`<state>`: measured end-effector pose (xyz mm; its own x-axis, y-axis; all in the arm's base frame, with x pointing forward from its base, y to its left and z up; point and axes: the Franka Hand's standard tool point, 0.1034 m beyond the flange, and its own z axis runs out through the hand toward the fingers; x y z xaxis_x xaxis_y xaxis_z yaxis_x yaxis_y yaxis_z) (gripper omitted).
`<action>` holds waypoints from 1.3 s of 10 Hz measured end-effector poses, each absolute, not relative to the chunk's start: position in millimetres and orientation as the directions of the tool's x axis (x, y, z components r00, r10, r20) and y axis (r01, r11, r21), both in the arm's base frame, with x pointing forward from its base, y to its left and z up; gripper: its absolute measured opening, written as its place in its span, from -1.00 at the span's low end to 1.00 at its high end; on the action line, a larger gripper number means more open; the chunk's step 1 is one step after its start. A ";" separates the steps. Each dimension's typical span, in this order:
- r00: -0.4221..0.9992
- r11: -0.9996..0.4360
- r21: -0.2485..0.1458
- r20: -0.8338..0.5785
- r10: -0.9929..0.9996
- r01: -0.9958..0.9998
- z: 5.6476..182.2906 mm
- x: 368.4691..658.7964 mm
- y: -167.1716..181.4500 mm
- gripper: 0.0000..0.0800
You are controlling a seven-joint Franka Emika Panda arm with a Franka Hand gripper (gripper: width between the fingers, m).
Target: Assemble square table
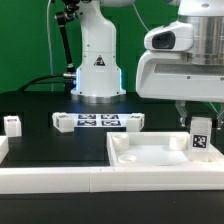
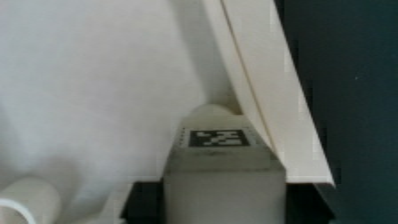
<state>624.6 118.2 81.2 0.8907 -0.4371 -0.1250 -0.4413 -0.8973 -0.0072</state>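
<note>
The square table's white tray-like tabletop (image 1: pixel 150 158) lies at the exterior view's right front. One white tagged leg (image 1: pixel 200 136) stands upright in its right corner. My gripper (image 1: pixel 200 124) reaches down over that leg. In the wrist view the leg (image 2: pixel 221 150) fills the gap between my dark fingers (image 2: pixel 143 203), which press against both of its sides by the tabletop's raised rim (image 2: pixel 267 90). My gripper (image 2: pixel 222 202) is shut on it. Three more legs (image 1: pixel 12 124) (image 1: pixel 63 121) (image 1: pixel 133 121) lie loose on the black table behind.
The marker board (image 1: pixel 98 121) lies flat in front of the robot's base (image 1: pixel 97 65). Long white border bars (image 1: pixel 55 178) run along the front edge, and another bar (image 1: pixel 3 150) sits at the exterior view's left.
</note>
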 end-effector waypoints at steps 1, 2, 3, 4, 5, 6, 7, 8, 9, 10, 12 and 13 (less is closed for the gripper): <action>0.829 -0.834 -0.014 -0.119 -0.546 -0.551 81.1 626.2 119.0 -0.28; 0.750 -0.751 -0.043 -0.109 -0.652 -0.659 80.9 626.5 118.2 -0.28; 0.697 -0.694 -0.065 -0.100 -0.710 -0.717 81.0 624.6 117.4 -0.28; 0.623 -0.620 -0.061 -0.105 -0.775 -0.782 81.1 623.7 119.7 -0.28; 0.575 -0.573 -0.051 -0.108 -0.811 -0.818 81.0 623.3 120.7 -0.28; 0.575 -0.576 -0.030 -0.109 -0.811 -0.817 81.2 623.0 121.7 -0.28; 0.506 -0.506 -0.026 -0.113 -0.855 -0.862 81.4 624.1 121.7 -0.28; 0.466 -0.467 -0.022 -0.114 -0.877 -0.884 81.5 624.3 122.1 -0.28; 0.400 -0.401 -0.015 -0.116 -0.909 -0.916 81.5 624.5 122.2 -0.28; 0.345 -0.346 -0.008 -0.117 -0.931 -0.938 81.5 624.5 122.3 -0.28; 0.219 -0.221 0.003 -0.122 -0.968 -0.975 81.7 624.9 122.9 -0.27; 0.130 -0.132 0.010 -0.119 -0.984 -0.991 81.9 625.6 122.8 -0.27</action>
